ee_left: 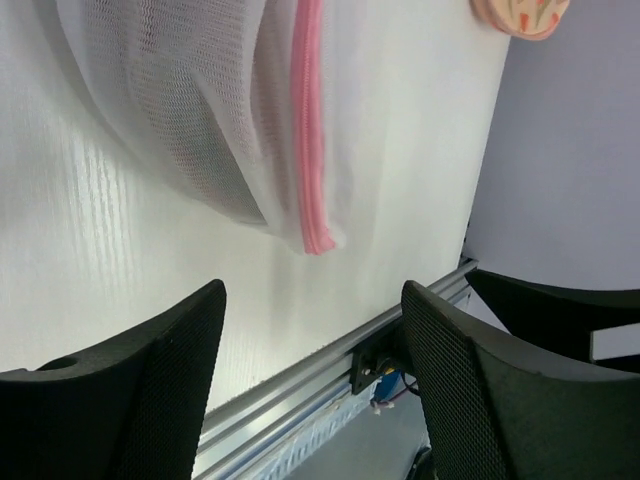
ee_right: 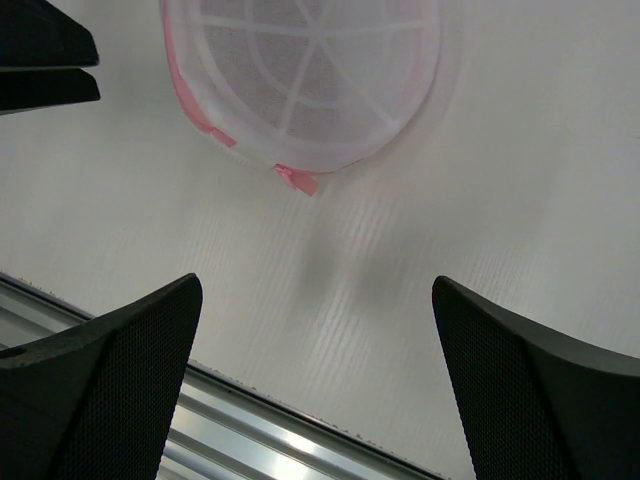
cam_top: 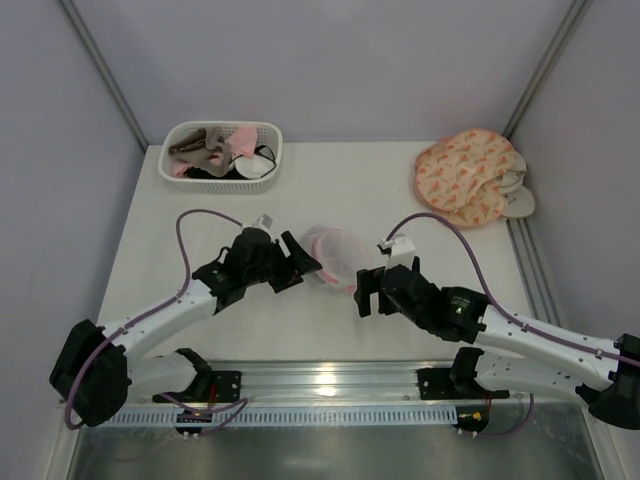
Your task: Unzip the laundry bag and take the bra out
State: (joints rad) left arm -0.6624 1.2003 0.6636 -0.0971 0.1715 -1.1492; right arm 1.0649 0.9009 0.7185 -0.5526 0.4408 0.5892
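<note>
The laundry bag (cam_top: 338,255), a small round white mesh pouch with a pink zipper rim, lies on the table between the two grippers. My left gripper (cam_top: 300,262) is open just left of it. In the left wrist view (ee_left: 312,300) the mesh (ee_left: 190,110) and pink zipper (ee_left: 310,130) lie just ahead of the jaws. My right gripper (cam_top: 368,290) is open at the bag's near right. In the right wrist view (ee_right: 315,290) it is short of the bag (ee_right: 300,70) and its pink zipper tab (ee_right: 298,178). The bag looks zipped; no bra can be made out through the mesh.
A white basket (cam_top: 265,135) with several small garments stands at the back left. A peach orange-patterned fabric piece (cam_top: 465,175) lies at the back right, also in the left wrist view (ee_left: 520,12). An aluminium rail (cam_top: 330,380) runs along the near edge.
</note>
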